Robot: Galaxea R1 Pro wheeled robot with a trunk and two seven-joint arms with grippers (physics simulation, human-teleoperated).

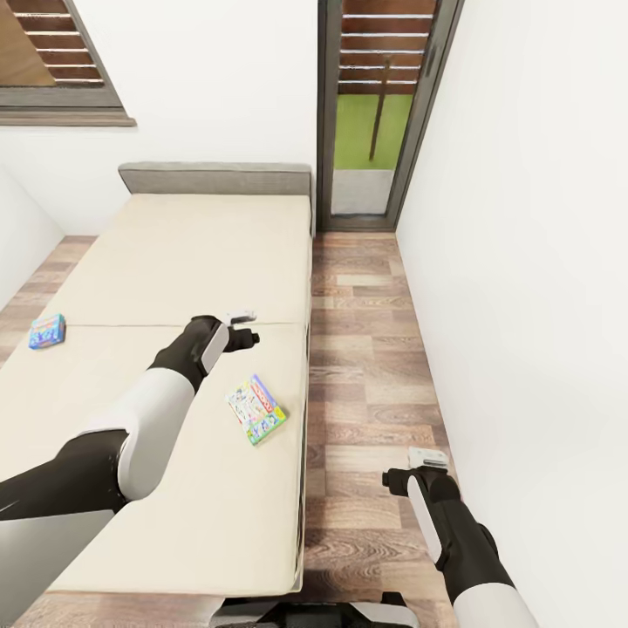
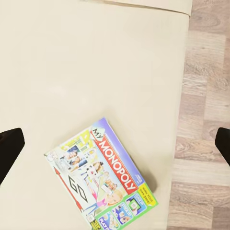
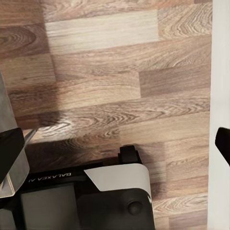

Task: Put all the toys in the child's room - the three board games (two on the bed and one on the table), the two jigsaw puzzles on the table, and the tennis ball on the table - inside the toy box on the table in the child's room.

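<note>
While my left arm reaches out over the bed (image 1: 174,262), the left gripper (image 1: 242,327) hangs above the beige mattress, just beyond the green-and-white board game (image 1: 255,409), a box printed "My Monopoly" that lies flat and askew near the mattress's right edge. From the left wrist camera that same box (image 2: 103,179) sits between the two dark fingertips (image 2: 8,148), which stand wide apart at the frame's sides with nothing between them. A small blue board game (image 1: 47,331) lies flat far to the left on the mattress, well apart from the first.

I see the bed running away from me to a grey headboard (image 1: 215,180) against the white far wall. A wood-plank floor (image 1: 366,366) fills the strip between the bed and the white wall on the right. At the far end of that strip stands a dark-framed glass door (image 1: 375,113) with green lawn behind it; a slatted window (image 1: 52,52) sits high on the far left.

My right gripper (image 1: 427,458) hovers high above the planks near the right wall, close to me. Its wrist camera looks down on floorboards and the robot's dark base (image 3: 86,196), fingertips (image 3: 10,153) parted at the frame's edges, holding nothing.
</note>
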